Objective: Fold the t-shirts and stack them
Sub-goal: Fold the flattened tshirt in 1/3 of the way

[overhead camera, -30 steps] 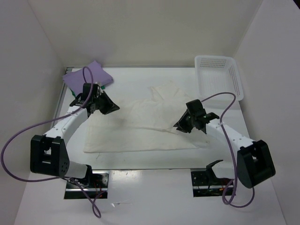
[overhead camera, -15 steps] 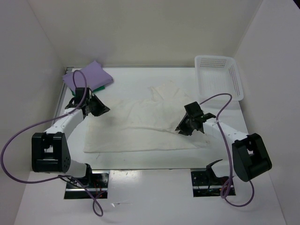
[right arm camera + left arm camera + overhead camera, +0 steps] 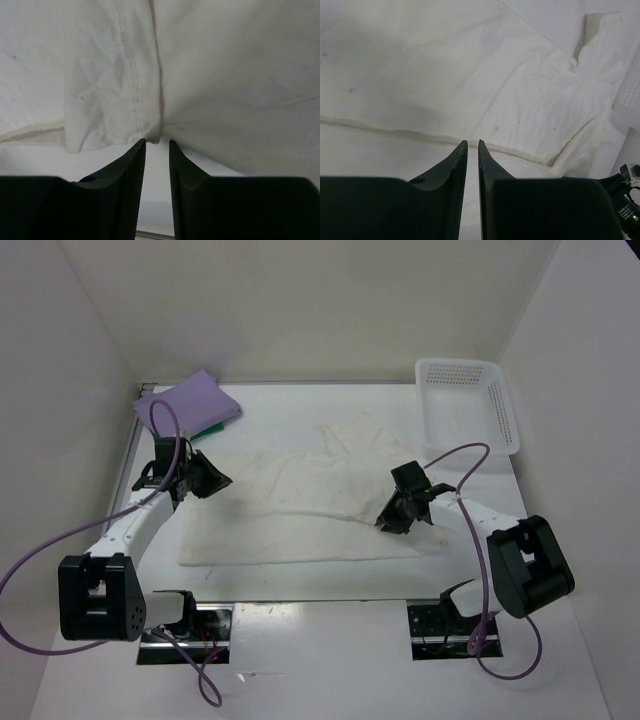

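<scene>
While the wrinkled cream-white shirt [image 3: 300, 508] lies spread mid-table, the folded lavender shirt [image 3: 188, 402] covers a green one [image 3: 210, 428] at the far-left corner; the left gripper [image 3: 212, 481] and right gripper [image 3: 388, 522], jaws nearly closed on nothing, hover at the cloth's edges

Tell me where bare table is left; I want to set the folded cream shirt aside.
Bare table runs along the far edge between the lavender shirt and the basket, and along the near edge below the cream shirt. The middle is covered, with both grippers over the cloth.
</scene>
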`<state>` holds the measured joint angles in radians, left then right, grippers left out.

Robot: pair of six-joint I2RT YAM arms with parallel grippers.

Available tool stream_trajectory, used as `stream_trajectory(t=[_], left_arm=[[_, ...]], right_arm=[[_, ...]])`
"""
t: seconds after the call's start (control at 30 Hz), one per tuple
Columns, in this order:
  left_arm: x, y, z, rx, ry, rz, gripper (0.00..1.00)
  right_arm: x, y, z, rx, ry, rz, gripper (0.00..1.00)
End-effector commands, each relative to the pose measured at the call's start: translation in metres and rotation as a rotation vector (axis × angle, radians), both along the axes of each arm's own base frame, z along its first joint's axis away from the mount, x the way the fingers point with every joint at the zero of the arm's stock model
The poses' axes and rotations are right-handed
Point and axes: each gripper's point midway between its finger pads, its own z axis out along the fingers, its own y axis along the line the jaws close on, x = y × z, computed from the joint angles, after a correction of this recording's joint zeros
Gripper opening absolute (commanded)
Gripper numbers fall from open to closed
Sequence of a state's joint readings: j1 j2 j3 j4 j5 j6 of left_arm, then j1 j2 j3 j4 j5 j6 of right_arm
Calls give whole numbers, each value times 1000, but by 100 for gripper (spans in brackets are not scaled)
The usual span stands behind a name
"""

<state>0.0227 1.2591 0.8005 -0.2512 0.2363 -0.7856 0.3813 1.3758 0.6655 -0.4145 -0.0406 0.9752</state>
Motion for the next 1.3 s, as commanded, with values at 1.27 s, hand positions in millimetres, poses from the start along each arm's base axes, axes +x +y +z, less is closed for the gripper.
stream_trajectory(t=[1.27], left_arm=[[-4,2,-9,-1,-4,0,21]], right_arm=[[115,59,42,64,-137,98,0]])
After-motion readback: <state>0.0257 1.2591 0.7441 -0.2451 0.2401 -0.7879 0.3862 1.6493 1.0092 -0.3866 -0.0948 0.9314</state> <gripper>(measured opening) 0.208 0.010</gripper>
